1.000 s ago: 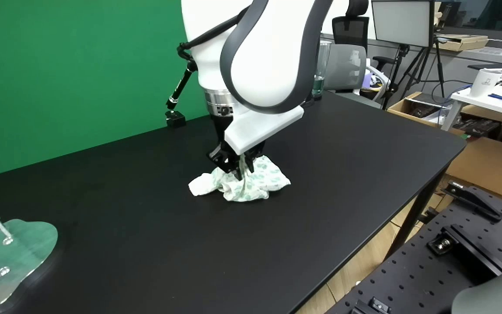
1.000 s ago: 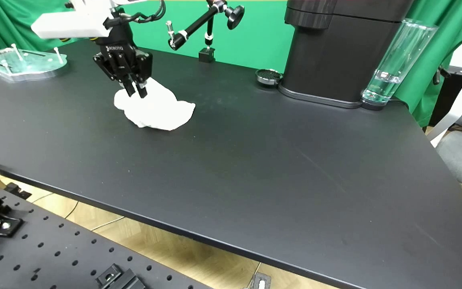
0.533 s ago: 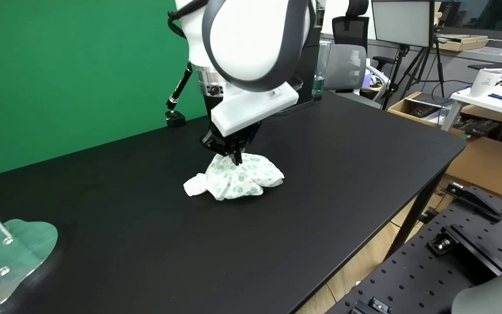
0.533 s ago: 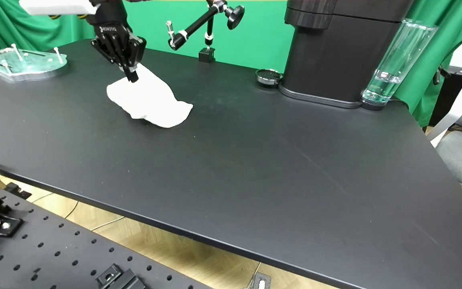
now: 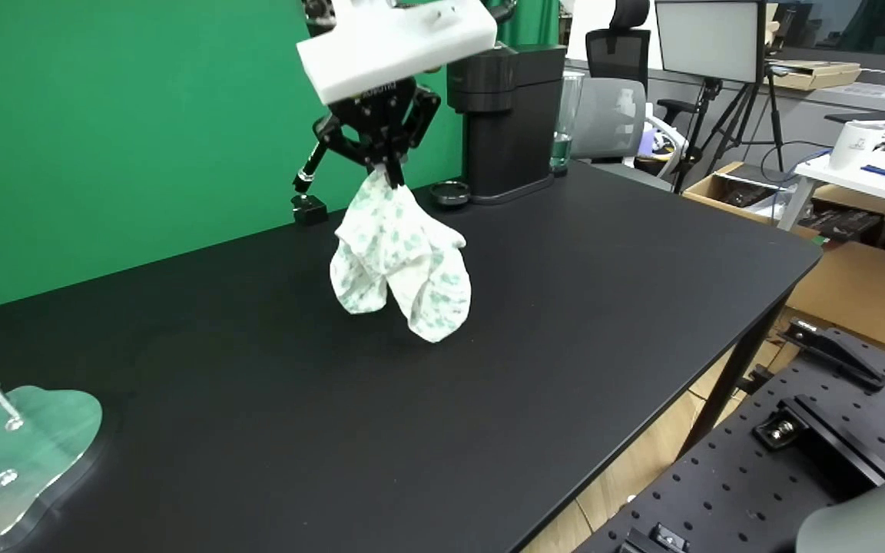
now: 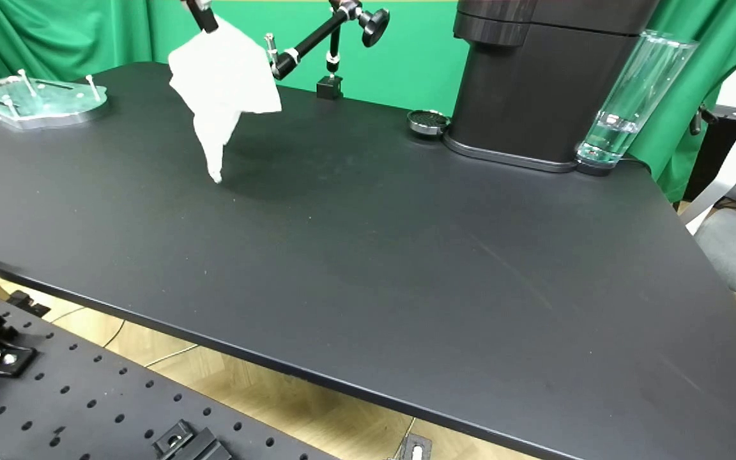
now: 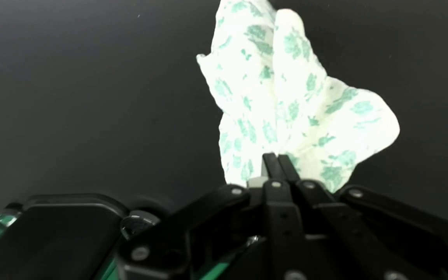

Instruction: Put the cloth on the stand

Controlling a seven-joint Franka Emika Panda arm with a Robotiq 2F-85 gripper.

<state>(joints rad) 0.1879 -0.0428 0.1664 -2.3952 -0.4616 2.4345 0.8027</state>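
Gripper [image 7: 277, 157] pinched tight on the hanging cloth [image 5: 400, 238]! Carry stage, I'd say; next, over to the far stand [image 6: 311, 41], presumably, and drape.

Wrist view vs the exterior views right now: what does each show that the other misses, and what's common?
Only the wrist view: both fingers of the pincer clearly told apart, lying side by side with the cloth pinched between them.

Only the exterior views: the clear plate with pegs, the grey chair and the board full of holes.

Shared: the cloth hanging from the pincer, the dark table, and the tall black machine, which the wrist view catches only partly, at its lower left.
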